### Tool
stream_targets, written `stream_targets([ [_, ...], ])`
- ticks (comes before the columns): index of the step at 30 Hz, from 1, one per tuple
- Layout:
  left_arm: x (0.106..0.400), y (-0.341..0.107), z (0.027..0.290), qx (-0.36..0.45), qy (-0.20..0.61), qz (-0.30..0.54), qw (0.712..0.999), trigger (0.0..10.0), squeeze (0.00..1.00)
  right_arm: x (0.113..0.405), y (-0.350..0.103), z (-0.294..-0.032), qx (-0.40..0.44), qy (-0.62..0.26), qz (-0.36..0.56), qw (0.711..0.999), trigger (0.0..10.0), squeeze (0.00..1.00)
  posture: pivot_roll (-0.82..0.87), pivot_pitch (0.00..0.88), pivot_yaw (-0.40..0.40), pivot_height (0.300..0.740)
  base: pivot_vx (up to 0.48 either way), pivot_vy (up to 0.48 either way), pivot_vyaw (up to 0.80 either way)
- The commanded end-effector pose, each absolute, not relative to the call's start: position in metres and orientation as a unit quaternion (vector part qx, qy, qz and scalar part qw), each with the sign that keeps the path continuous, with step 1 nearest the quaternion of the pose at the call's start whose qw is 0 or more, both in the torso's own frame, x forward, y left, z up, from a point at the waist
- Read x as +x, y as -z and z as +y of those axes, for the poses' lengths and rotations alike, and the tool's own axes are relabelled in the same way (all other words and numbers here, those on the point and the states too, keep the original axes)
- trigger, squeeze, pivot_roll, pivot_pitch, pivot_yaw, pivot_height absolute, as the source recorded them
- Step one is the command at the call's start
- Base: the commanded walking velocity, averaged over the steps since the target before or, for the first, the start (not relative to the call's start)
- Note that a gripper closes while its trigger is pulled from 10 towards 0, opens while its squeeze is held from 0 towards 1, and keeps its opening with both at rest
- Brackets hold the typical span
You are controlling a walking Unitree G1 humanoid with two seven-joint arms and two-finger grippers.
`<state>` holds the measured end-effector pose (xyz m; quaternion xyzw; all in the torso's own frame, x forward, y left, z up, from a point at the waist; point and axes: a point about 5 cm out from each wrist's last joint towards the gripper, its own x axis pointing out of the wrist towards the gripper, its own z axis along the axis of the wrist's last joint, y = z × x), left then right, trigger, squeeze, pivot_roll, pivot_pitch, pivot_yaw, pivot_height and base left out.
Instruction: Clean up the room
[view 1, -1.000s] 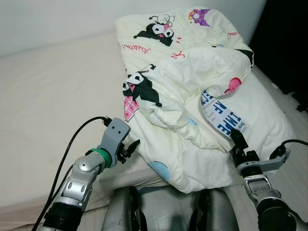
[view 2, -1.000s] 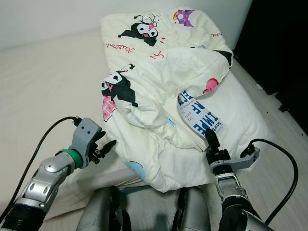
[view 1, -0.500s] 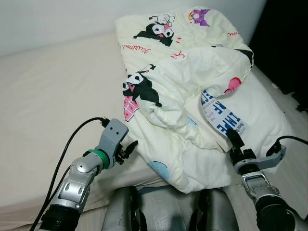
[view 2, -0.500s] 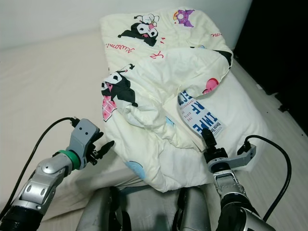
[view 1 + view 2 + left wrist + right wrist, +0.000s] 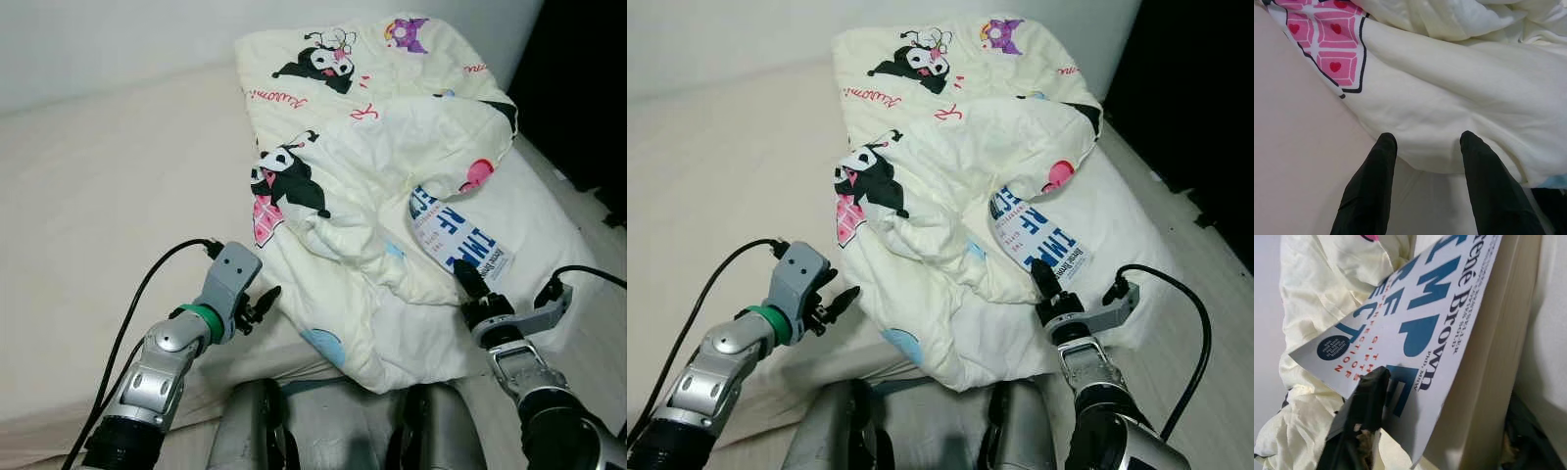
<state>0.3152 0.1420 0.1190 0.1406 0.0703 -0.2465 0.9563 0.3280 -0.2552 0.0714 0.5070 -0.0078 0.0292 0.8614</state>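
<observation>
A cream comforter (image 5: 372,127) printed with cartoon figures lies crumpled on the right half of the bed. A white book (image 5: 456,235) with large blue letters sits tucked in its folds near the bed's front right. My right gripper (image 5: 468,286) is at the book's lower corner; in the right wrist view one finger (image 5: 1369,396) lies across the cover (image 5: 1440,323), with the book's thickness between the fingers. My left gripper (image 5: 263,304) is open at the comforter's front left edge, its fingers (image 5: 1376,171) pointing at the hem and not touching it.
The bare beige mattress (image 5: 98,196) spreads to the left. A pale wall (image 5: 118,39) runs behind the bed. A dark opening (image 5: 578,78) and a strip of floor (image 5: 598,211) lie to the right. My legs (image 5: 333,431) stand against the bed's front edge.
My right gripper has moved forward and slightly left onto the book's corner, and the book has tipped a little. The left arm has barely moved.
</observation>
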Motion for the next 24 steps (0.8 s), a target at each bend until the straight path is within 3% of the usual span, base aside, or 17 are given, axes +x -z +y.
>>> stream_targets([
  [1, 0.311, -0.111, 0.145, 0.136, 0.242, 0.088, 0.957, 10.0, 0.0, 0.324, -0.066, -0.255, 0.508, -0.028, -0.013, 0.861, 0.0, 0.0, 0.27, 0.19, 0.192, 0.595, 0.0, 0.0, 0.0],
  [14, 0.312, -0.105, 0.13, 0.118, 0.249, 0.088, 0.957, 10.0, 0.0, 0.324, -0.101, -0.283, 0.406, 0.0, -0.16, 0.9, 0.0, 0.0, 0.2, 0.185, 0.161, 0.595, 0.0, 0.0, 0.0],
  [22, 0.314, -0.102, 0.124, 0.109, 0.251, 0.087, 0.958, 10.0, 0.0, 0.328, -0.116, -0.293, 0.374, 0.014, -0.179, 0.91, 0.0, 0.0, 0.18, 0.178, 0.146, 0.595, 0.0, 0.0, 0.0],
  [24, 0.315, -0.102, 0.119, 0.101, 0.25, 0.085, 0.959, 10.0, 0.0, 0.331, -0.122, -0.296, 0.341, 0.021, -0.164, 0.925, 0.0, 0.0, 0.15, 0.173, 0.129, 0.595, 0.0, 0.0, 0.0],
])
